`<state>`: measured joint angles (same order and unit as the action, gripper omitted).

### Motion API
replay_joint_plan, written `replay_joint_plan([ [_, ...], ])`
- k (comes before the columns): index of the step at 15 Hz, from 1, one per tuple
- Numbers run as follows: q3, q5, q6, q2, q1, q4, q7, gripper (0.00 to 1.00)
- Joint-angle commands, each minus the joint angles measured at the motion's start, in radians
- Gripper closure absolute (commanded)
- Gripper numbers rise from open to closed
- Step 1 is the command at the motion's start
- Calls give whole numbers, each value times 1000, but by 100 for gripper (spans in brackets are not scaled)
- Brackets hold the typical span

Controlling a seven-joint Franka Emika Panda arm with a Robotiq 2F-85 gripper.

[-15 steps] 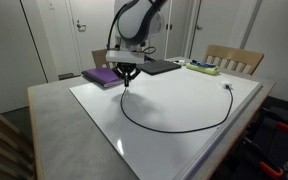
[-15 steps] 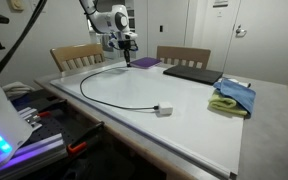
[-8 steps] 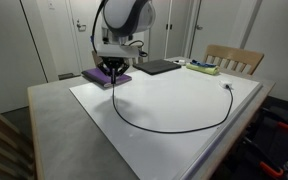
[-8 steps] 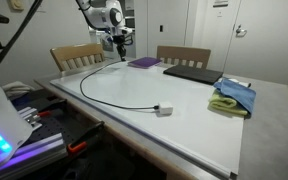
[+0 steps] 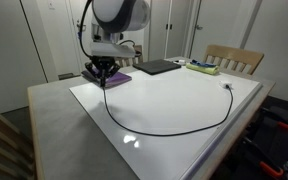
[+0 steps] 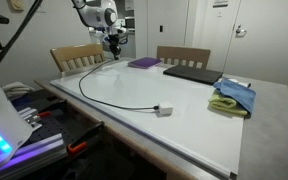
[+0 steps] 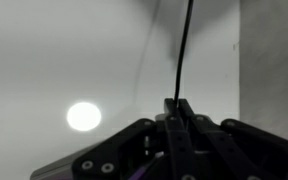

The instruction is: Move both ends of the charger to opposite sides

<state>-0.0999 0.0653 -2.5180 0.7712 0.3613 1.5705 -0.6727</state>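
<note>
The charger's cord was plain black against a glossy white board (image 5: 184, 95), and the table (image 5: 54, 125) around it was mottled grey. The gripper (image 5: 105, 84) was black, the arm (image 5: 119, 15) above it white. There were also a purple pad (image 6: 143, 63), a dark grey laptop (image 6: 192, 73), a blue and yellow-green cloth (image 6: 233, 97) and pale wooden chairs (image 5: 234, 58).

We cannot see the charger (image 7: 183, 50) tip held in the gripper (image 7: 177, 104): its clamped fingers (image 7: 171, 120) hide it. Ahead of them the cord leaves the wrist view's top edge. The far plug (image 5: 229, 87), well apart from the gripper, is a white block on the board.
</note>
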Motion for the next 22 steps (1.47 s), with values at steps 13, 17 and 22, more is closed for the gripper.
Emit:
replay_joint_plan([
  [13,-254,-63,111,220,-10,-284,812,68],
  [17,-170,-20,189,212,27,-362,806,46],
  [22,-67,9,195,162,42,-388,669,12],
])
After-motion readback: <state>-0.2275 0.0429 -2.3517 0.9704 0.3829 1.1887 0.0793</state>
